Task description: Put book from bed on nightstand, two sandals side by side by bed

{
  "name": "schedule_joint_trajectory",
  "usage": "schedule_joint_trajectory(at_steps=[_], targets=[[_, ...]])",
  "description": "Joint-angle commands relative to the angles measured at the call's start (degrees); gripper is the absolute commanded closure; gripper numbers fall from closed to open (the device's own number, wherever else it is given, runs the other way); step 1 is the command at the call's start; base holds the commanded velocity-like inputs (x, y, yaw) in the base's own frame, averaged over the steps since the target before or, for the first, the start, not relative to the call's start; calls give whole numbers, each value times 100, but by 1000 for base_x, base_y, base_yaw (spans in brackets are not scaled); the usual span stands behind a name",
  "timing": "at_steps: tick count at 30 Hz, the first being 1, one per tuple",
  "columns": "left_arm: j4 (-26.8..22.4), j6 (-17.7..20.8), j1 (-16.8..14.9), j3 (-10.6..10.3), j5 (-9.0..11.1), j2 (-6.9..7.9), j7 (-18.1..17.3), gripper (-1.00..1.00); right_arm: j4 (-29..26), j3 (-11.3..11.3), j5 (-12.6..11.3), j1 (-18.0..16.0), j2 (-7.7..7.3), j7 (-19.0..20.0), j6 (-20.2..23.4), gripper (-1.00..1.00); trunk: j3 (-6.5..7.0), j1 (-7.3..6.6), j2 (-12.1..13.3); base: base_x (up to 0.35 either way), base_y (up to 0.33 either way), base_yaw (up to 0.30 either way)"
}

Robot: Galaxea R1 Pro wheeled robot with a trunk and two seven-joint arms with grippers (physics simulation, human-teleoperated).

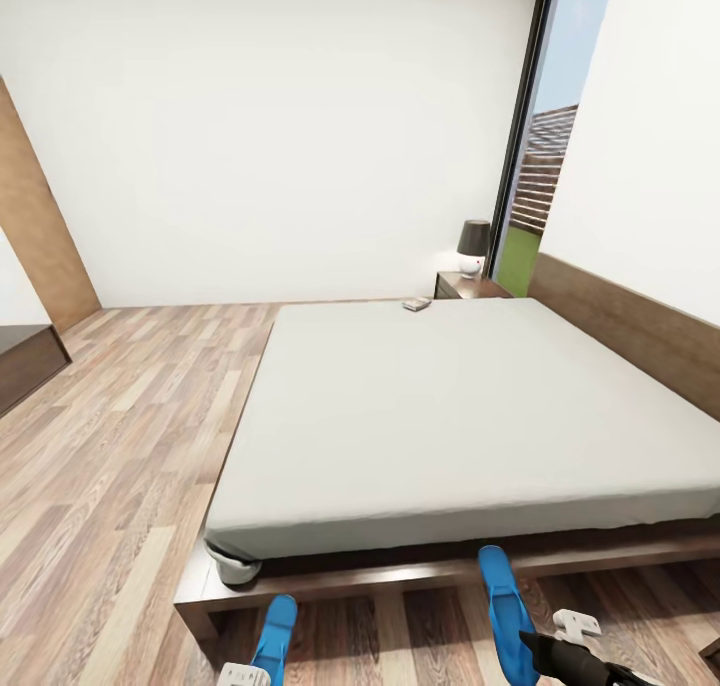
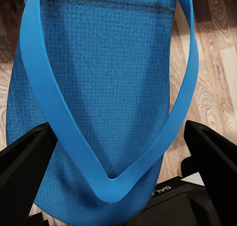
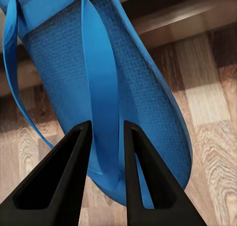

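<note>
Two bright blue flat flip-flop sandals are held up above the light brown wood-plank floor (image 1: pixel 120 466) at the near edge of the large low bed (image 1: pixel 440 406) with its pale mattress and dark brown wooden frame, one on the left (image 1: pixel 274 634) and one on the right (image 1: pixel 505 606), apart from each other; the left gripper (image 2: pixel 118 137) stands wide open with its black fingers either side of its sandal (image 2: pixel 98 87), gripping it, while the right gripper (image 3: pixel 106 132) is closed narrowly on the strap of the other sandal (image 3: pixel 143 87). Far across the mattress, the small thin book (image 1: pixel 416 304) lies at the far edge, near the dark reddish-brown nightstand (image 1: pixel 470 286) with a dark-shaded lamp (image 1: pixel 473 246) on it, beside the tall dark-framed window (image 1: pixel 545 136)
</note>
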Motion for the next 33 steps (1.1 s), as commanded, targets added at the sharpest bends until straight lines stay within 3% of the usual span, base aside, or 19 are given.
schedule_joint_trajectory(at_steps=[1, 23, 33], targets=[[4, -35, -5, 41, -59, 0, -16, 100, 27, -14, -26, -11, -4, 36, -30, 100, -24, 23, -45, 0, 0, 0], [4, -34, -5, 41, -59, 0, -16, 100, 27, -14, -26, -11, -4, 36, -27, 100, -419, 506, -928, 0, 0, 0], [4, -32, -5, 41, -59, 0, -16, 100, 29, -14, -26, -11, -4, 34, -29, 100, -419, 506, -928, 0, 0, 0]])
